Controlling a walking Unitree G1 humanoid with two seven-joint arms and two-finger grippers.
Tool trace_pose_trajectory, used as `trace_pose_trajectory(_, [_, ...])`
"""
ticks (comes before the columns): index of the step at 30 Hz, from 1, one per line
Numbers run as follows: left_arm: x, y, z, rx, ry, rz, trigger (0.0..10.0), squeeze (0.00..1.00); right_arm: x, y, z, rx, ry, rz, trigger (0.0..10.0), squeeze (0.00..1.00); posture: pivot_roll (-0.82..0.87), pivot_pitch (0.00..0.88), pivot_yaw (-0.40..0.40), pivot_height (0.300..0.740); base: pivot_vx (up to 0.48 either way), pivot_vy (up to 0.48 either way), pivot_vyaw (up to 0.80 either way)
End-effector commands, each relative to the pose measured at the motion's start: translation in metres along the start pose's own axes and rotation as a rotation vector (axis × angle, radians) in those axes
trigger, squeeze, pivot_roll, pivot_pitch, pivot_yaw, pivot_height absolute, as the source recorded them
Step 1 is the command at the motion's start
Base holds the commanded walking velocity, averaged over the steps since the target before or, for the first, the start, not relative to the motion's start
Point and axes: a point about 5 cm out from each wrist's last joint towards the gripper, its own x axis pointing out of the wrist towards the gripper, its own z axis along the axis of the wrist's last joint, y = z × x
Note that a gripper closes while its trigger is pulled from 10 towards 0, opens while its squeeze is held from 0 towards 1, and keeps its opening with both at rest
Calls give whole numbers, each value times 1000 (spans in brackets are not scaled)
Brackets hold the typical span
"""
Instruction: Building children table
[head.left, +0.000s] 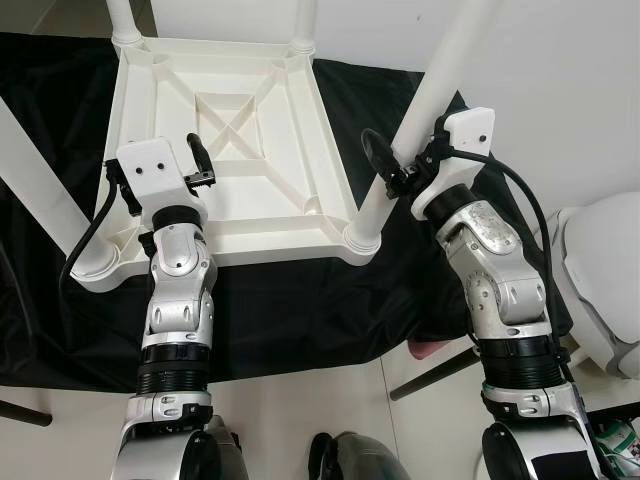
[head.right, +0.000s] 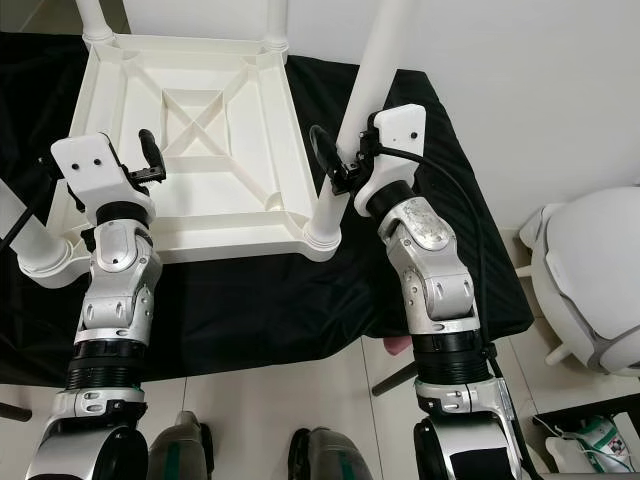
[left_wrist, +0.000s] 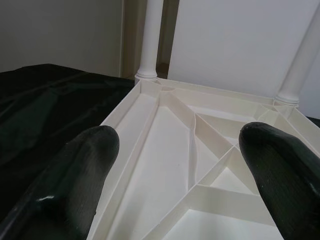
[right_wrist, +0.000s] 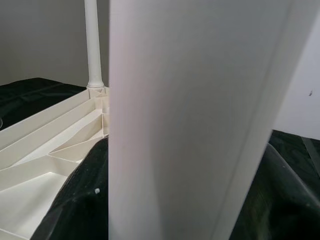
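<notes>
White plastic table top (head.left: 262, 215): lying upside down on a black cloth (head.left: 290, 310), ribbed underside facing up, a cross-braced square panel showing at its centre; the cloth is spreading over a table above the pale floor (head.left: 300, 400).

Table legs: four white round legs are standing up from the corner sockets; the near-right leg (head.left: 395, 165) is rising out of its socket at the corner nearest the right arm and leaning up toward the camera; the near-left leg (head.left: 40, 185) is slanting off to the left; the two far legs (head.left: 305, 25) are standing at the rear corners.

Right gripper (head.left: 385, 170): pressing against the near-right leg partway up, one black finger curving around its left side; in the right wrist view the leg (right_wrist: 195, 120) is sitting between the dark fingers (right_wrist: 80, 205), so the pincer is clasping it.

Left gripper (left_wrist: 180, 165): hovering over the near-left part of the underside, its fingers (left_wrist: 75, 175) spread wide apart and holding nothing.

Other items: a white rounded object (head.right: 590, 290) is sitting on the floor at the right.
</notes>
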Motion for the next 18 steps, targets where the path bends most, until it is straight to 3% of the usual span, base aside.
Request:
trace_pose_trajectory(1, [-1, -6, 0, -14, -5, -21, 10000, 0, -1, -6, -4, -16, 21, -22, 10000, 0, -54, 61, -90, 740, 0, 0, 0])
trace_pose_trajectory(5, [-1, -6, -1, -13, -2, -21, 10000, 0, 0, -3, -3, -17, 17, -5, 10000, 0, -54, 61, -90, 740, 0, 0, 0])
trace_pose_trajectory(6, [-1, -6, -2, -10, 4, -20, 10000, 0, 1, -3, -3, -11, 15, -4, 78, 0, -50, 60, -94, 740, 0, 0, 0])
trace_pose_trajectory(13, [-3, -5, -9, 18, 30, -15, 10000, 0, 1, -7, 1, 17, -9, -37, 0, 0, -50, 61, -93, 740, 0, 0, 0])
trace_pose_trajectory(18, [-2, -1, -14, 50, 53, -7, 10000, 0, -3, -19, 6, 99, -50, -169, 0, 0, -60, 62, -81, 740, 0, 0, 0])
